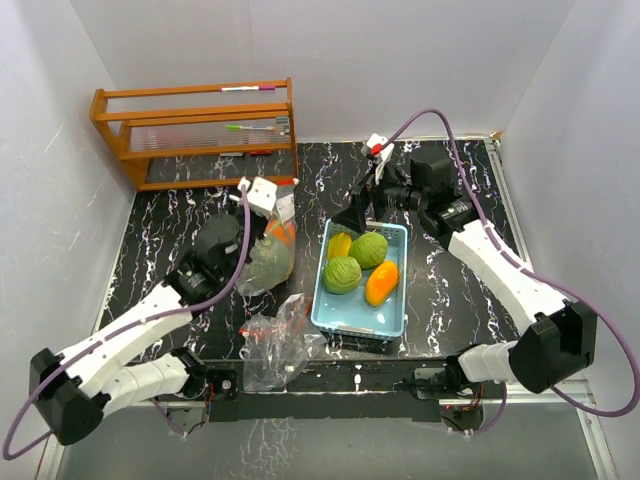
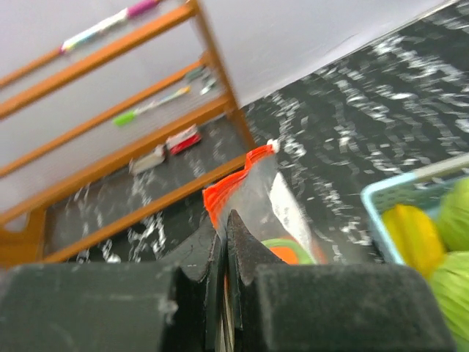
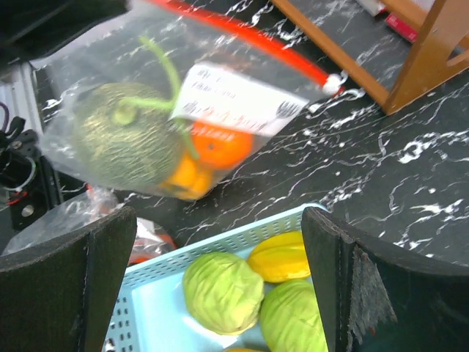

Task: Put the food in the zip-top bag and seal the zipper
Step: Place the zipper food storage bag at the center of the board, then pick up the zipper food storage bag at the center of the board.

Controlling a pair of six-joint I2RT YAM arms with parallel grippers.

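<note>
Evidently soft and slippery, the zip-top bag (image 1: 265, 262) just left of the basket (image 1: 355, 312) sags under a melon (image 3: 128, 143) and an orange (image 3: 220, 147). The left gripper (image 2: 223, 227) is pinched shut on its film beside the red zipper (image 3: 249, 40), which is probably the firmest place to hold. The bag's white label (image 3: 234, 103) is too blurred to read. In the basket lie two cabbages (image 1: 343, 274), a yellow piece (image 1: 340, 244) and a pepper (image 1: 381, 283), all likely light and rigid. The right gripper (image 3: 216, 242) hovers over the basket's far edge, spread wide and empty.

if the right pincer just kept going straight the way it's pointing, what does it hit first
Probably the zip-top bag held up by the left gripper: the open right pincer points past the light-blue basket's rim, with a cabbage ball and the yellow piece just inside. The zip-top bag lies beyond, higher in the wrist view. Depth is unclear.
</note>
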